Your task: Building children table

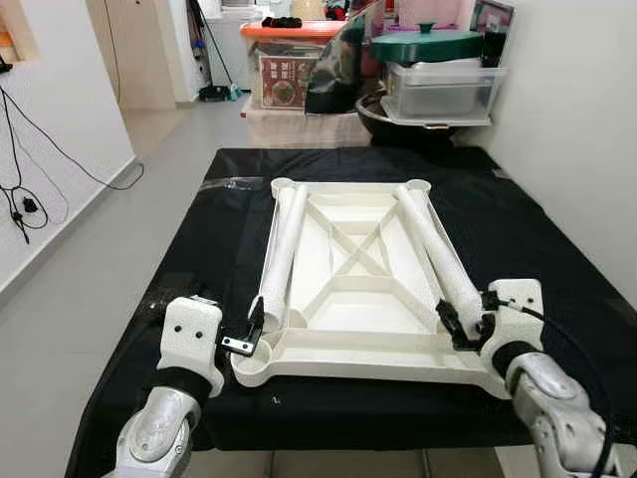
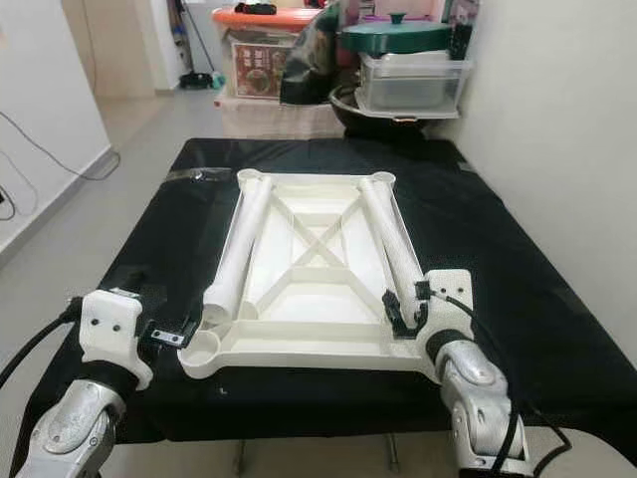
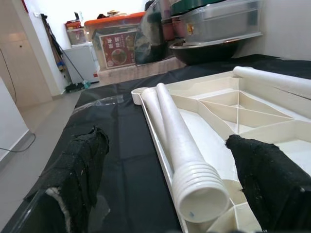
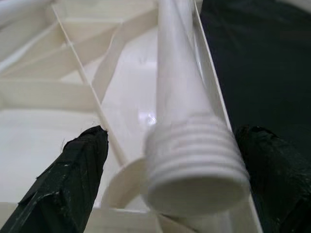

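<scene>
Nearest the camera, the two silver arms reach in over the near edge of a low table covered with a black cloth [image 1: 518, 249]. The left gripper [image 1: 249, 334] sits at the near left corner of the white plastic tabletop [image 1: 343, 344]; in its wrist view the black fingers [image 3: 80, 165] stand wide apart, one over the cloth and one over the tabletop, with the threaded end of a left leg [image 1: 282, 249] between them, untouched. The right gripper [image 1: 460, 324] is at the near right side, its fingers [image 4: 73, 174] also spread open on either side of the ribbed end of a right leg [image 1: 435, 249], without closing on it.

The tabletop lies upside down in the middle of the cloth, its ribbed underside showing a cross of braces and round sockets at the corners. The four white legs lie inside it in pairs along the left and right rims, running from near to far. A strip of clear tape [image 1: 231, 183] shines on the cloth near the far left corner.

The floor [image 1: 100, 269] is pale grey tile. A white wall on the left carries black cables [image 1: 25, 169]; another white wall [image 1: 587, 119] closes the right side. Beyond the far edge stand a dark bowl [image 1: 398, 118], a clear storage box [image 1: 443, 88] with a green lid [image 1: 426, 42] on top, and a box with an orange lid [image 1: 299, 30].
</scene>
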Available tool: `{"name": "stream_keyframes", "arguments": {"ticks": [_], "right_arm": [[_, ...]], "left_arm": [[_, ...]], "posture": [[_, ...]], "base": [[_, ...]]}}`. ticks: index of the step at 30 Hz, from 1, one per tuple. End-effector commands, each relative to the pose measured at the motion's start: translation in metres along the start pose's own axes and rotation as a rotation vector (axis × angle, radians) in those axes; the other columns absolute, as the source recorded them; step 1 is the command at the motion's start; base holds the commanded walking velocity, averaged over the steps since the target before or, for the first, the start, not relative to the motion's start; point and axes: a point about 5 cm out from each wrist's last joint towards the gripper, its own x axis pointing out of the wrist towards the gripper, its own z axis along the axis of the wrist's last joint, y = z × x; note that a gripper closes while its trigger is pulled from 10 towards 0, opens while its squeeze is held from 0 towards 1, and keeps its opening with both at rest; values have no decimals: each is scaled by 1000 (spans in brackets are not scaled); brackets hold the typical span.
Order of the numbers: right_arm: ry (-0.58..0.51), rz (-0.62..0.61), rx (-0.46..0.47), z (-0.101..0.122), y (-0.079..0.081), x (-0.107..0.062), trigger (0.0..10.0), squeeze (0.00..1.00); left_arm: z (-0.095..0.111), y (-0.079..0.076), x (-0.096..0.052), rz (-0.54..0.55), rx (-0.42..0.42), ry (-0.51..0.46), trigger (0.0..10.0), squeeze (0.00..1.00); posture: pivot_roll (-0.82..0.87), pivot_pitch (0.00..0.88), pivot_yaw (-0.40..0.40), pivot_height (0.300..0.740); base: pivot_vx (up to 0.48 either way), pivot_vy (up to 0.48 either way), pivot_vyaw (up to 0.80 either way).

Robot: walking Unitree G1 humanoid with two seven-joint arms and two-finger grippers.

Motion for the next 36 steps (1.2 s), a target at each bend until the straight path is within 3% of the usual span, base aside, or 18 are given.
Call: {"name": "stream_keyframes", "arguments": {"ticks": [1, 9, 20, 21, 22, 23, 24, 36], "right_arm": [[21, -2, 28, -7, -4, 5, 10000, 0], [22, -60, 17, -5, -27, 16, 10000, 0], [4, -80, 44, -6, -29, 22, 10000, 0], [-9, -84, 63, -11, -27, 22, 3922, 0], [-16, -86, 70, -11, -27, 22, 2706, 0], [-16, -86, 70, -11, -27, 22, 2706, 0], [-26, -89, 77, -12, -27, 21, 0, 0], [-58, -93, 112, -14, -22, 20, 0, 0]], "left_arm": [[-4, 0, 1, 1, 2, 14, 10000, 0], [-5, -2, 3, -7, -4, 10, 10000, 0], [-6, -2, 3, -7, -2, 13, 10000, 0], [-7, -2, 3, -10, 0, 16, 10000, 0], [-7, -2, 3, -11, 1, 17, 10000, 0], [-7, -2, 3, -11, 1, 17, 10000, 0], [-7, -2, 3, -11, 2, 17, 10000, 0], [-9, -3, 5, -21, 4, 16, 10000, 0]], "posture": [[-20, 0, -35, 740], [-17, 0, -34, 740], [-8, 0, -37, 740], [-9, 0, -34, 740], [-9, 0, -34, 740], [-9, 0, -34, 740], [-9, 0, -33, 740], [-12, 0, -28, 740]], "base": [[0, 0, 0], [0, 0, 0], [0, 0, 0], [0, 0, 0], [0, 0, 0], [0, 0, 0], [0, 0, 0], [0, 0, 0]]}}
